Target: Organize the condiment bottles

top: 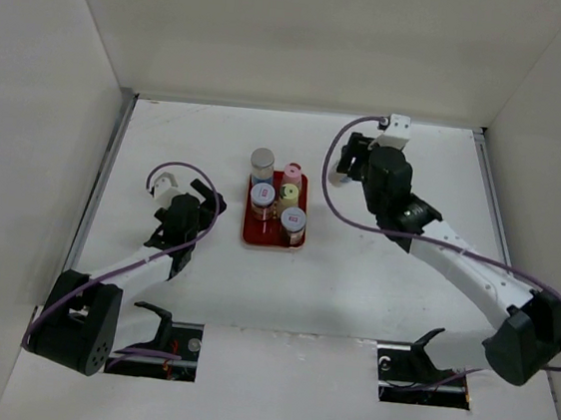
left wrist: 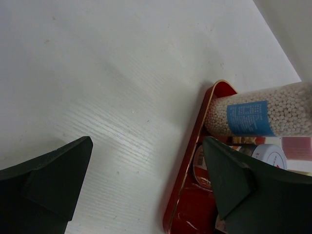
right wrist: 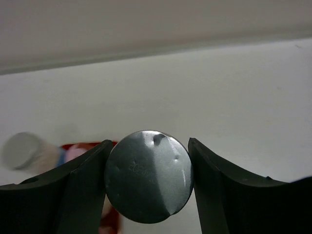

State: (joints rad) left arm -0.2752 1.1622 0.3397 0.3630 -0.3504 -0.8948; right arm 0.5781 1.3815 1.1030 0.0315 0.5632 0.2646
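The left gripper (left wrist: 147,144) is spread and empty at the tray's (top: 250,235) left rim. Five bottles (top: 263,196) stand on the tray, among them one silver-capped (top: 263,160), one pink (top: 294,171) and one yellow (top: 289,193). Right of the tray, the right gripper (right wrist: 149,142) pinches another silver cap (right wrist: 148,178).

You see a white desk (top: 373,280) with faint wood grain, boxed in by plain white panels: a back wall (top: 309,33), a left wall (top: 27,143) and a right wall (top: 558,149). The light is soft and even. A dark rectangular cutout (top: 189,344) sits in the desk's near edge on the left, a second cutout (top: 399,373) on the right.
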